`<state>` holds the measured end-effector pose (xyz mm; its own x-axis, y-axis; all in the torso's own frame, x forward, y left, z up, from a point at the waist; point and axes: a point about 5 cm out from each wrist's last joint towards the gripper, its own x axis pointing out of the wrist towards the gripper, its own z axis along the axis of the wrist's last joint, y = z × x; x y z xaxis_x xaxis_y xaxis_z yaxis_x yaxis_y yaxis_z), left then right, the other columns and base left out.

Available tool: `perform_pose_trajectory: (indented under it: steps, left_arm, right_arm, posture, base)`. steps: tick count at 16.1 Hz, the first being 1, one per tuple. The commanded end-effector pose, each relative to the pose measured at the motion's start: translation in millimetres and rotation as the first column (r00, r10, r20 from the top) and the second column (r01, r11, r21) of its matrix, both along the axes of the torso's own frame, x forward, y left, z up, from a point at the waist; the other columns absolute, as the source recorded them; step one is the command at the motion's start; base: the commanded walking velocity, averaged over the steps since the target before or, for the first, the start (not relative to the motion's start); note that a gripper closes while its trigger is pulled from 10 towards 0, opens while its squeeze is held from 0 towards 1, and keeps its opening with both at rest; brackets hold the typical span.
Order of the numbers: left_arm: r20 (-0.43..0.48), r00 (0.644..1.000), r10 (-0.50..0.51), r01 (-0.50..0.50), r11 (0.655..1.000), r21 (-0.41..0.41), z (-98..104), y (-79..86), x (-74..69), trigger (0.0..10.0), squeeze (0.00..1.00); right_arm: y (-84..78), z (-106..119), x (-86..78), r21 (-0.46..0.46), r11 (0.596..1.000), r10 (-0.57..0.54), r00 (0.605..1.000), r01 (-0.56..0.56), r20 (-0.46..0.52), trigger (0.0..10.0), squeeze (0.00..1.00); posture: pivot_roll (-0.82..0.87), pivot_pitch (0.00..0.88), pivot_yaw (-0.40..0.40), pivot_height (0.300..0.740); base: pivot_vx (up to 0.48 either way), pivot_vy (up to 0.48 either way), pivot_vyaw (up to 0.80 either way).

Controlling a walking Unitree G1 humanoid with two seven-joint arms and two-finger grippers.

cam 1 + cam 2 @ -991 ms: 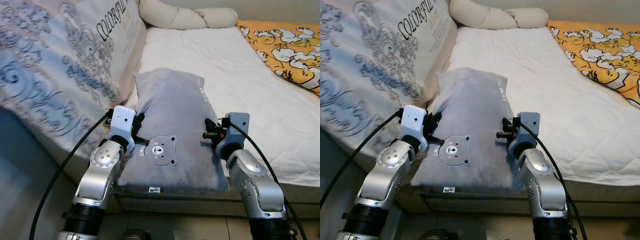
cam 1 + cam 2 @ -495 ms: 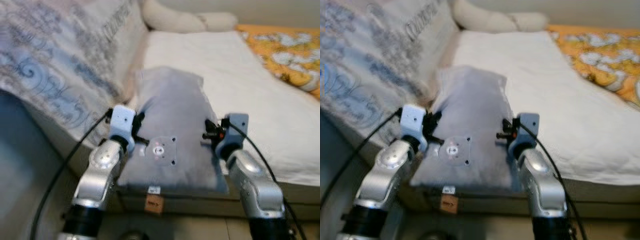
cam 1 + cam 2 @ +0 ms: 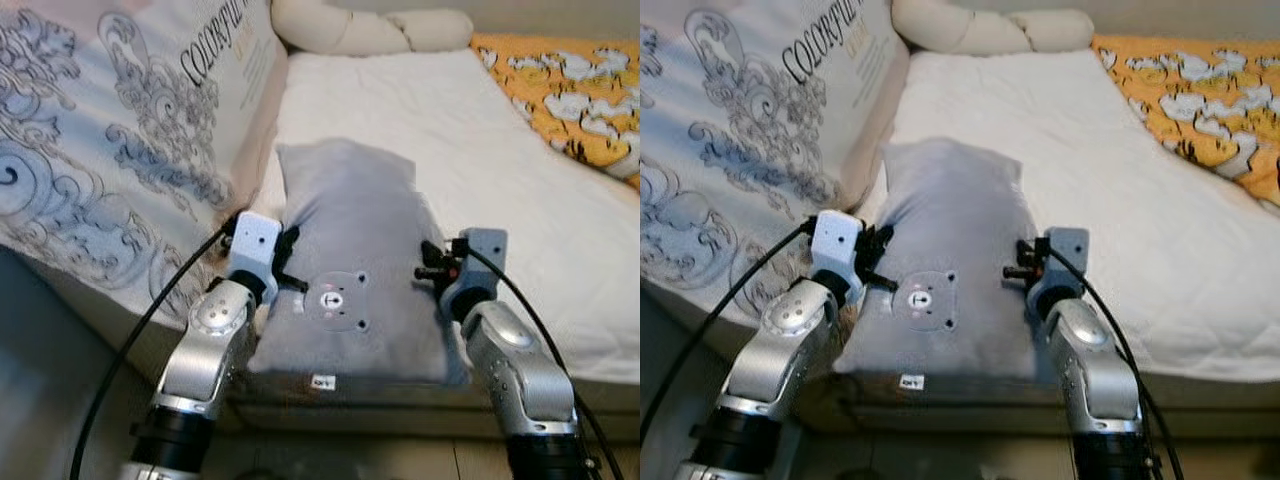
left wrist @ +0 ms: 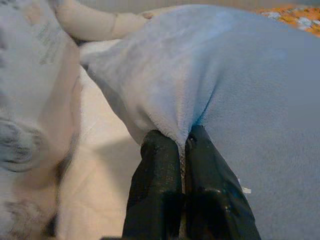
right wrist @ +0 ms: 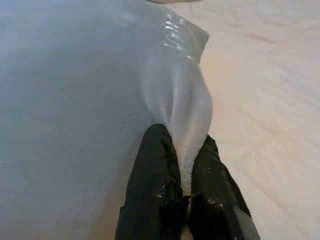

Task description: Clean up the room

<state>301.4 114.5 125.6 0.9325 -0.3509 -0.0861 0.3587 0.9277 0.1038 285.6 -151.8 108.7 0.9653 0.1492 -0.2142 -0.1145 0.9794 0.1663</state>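
A grey plush pillow (image 3: 350,230) with a small bear-face patch (image 3: 335,300) is held up lengthwise above the near edge of the white mattress (image 3: 480,130). My left gripper (image 3: 285,262) is shut on the pillow's left edge. In the left wrist view a fold of its fabric (image 4: 165,90) is pinched between the black fingers (image 4: 157,175). My right gripper (image 3: 428,268) is shut on the pillow's right edge, with a ridge of grey fabric (image 5: 175,95) squeezed between its fingers (image 5: 157,170). The pillow's near end hangs slightly over the bed's front edge.
A big white cushion (image 3: 120,130) with grey scroll print leans along the bed's left side, close to my left arm. A cream bolster (image 3: 370,30) lies at the far end. An orange duck-print blanket (image 3: 570,90) covers the far right. Open mattress lies right of the pillow.
The camera swayed and blurred, then settled a little to the left. Both grippers still hold the pillow by the same edges; the pillow is about where it did.
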Motion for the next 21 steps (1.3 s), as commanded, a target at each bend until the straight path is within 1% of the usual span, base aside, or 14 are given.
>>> perform_pose_trajectory:
  steps: [1, 10, 21]
  left_arm:
    - [0.046, 0.997, 0.064, -0.064, 0.998, 0.007, 9.1, 15.8, 4.2, 10.0, 0.0]
    - [0.051, 0.995, 0.083, -0.084, 0.996, 0.01, 10.9, 18.8, 7.2, 10.0, 0.0]
    - [0.048, 0.995, 0.084, -0.085, 0.996, 0.007, 10.9, 17.2, 9.5, 10.0, 0.0]
  right_arm:
    - [2.6, 7.2, 3.3, -0.005, 1.0, -0.004, 1.0, 0.004, 0.031, 10.0, 0.0]
    - [3.4, 7.2, 6.7, -0.006, 1.0, -0.002, 0.999, 0.002, 0.034, 10.0, 0.0]
    - [1.0, 8.2, 10.2, -0.015, 1.0, -0.006, 0.999, 0.006, 0.037, 10.0, 0.0]
  posture:
    - [0.05, 0.0, 0.021, 0.74]
    - [0.05, 0.0, 0.023, 0.74]
    - [0.05, 0.0, 0.024, 0.74]
  base:
    - [0.3, 0.0, 0.0]
    - [0.31, 0.0, 0.0]
    - [0.319, 0.0, 0.0]
